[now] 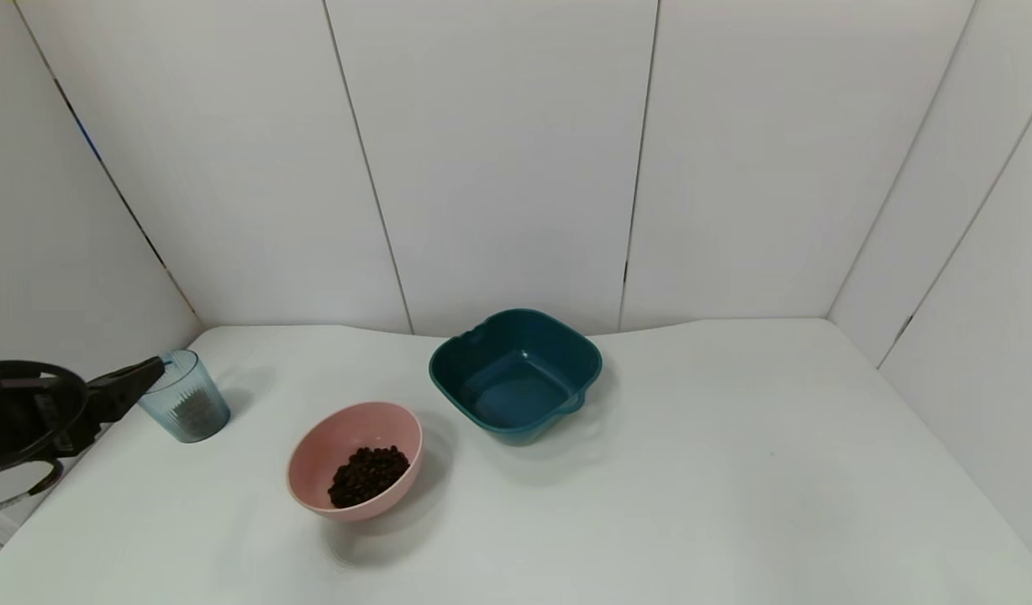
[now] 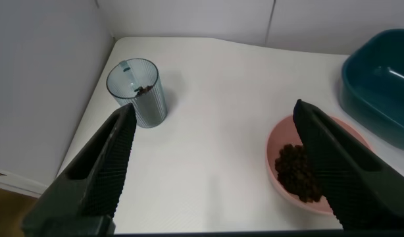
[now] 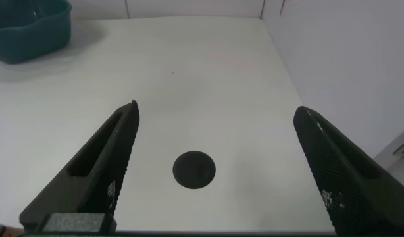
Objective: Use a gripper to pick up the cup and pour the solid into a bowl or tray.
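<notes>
L gripper (image 2: 212, 131) | jaws wide apart, holding nothing | R gripper (image 3: 215, 135) | jaws wide apart, over tabletop

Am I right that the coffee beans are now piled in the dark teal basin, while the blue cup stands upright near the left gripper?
Not quite: the beans lie in the pink bowl, as the head view shows. The teal basin holds none. The cup does stand upright near the open left gripper.
</notes>
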Robot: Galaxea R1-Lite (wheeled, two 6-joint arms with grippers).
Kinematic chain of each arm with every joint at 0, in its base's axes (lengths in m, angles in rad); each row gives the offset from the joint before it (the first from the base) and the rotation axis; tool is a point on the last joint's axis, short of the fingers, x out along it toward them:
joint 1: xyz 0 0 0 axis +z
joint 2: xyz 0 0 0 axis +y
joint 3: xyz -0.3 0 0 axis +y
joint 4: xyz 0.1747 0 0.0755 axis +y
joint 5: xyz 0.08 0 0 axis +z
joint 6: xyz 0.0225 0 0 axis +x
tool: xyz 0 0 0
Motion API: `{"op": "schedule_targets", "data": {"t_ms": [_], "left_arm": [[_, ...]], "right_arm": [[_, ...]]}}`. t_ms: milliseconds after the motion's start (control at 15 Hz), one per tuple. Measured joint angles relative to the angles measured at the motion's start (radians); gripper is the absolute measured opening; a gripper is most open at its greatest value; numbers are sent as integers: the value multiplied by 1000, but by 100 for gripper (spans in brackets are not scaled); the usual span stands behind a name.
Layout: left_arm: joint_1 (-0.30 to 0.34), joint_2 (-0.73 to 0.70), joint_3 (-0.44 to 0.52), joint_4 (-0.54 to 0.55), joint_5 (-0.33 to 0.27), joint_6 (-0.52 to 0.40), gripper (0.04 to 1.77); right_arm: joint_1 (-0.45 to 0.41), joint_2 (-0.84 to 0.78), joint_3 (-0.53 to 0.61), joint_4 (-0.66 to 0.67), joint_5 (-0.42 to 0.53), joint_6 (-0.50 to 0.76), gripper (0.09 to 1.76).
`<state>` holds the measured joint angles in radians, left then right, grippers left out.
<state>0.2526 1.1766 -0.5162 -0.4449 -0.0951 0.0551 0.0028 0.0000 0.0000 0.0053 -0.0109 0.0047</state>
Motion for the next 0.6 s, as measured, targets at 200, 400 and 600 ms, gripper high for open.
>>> {"op": "schedule_targets", "data": {"t_ms": [200,400,600], "left_arm": [[-3,-138,23,95,-50,1,171],[-4,-262,43,159,-84,0,171],[-4,-368,52,222,-121,0,172]], "right_arm": [[0,0,0,0,0,0,171],[0,0,0,0,0,0,171],[0,0,0,0,0,0,171]]}}
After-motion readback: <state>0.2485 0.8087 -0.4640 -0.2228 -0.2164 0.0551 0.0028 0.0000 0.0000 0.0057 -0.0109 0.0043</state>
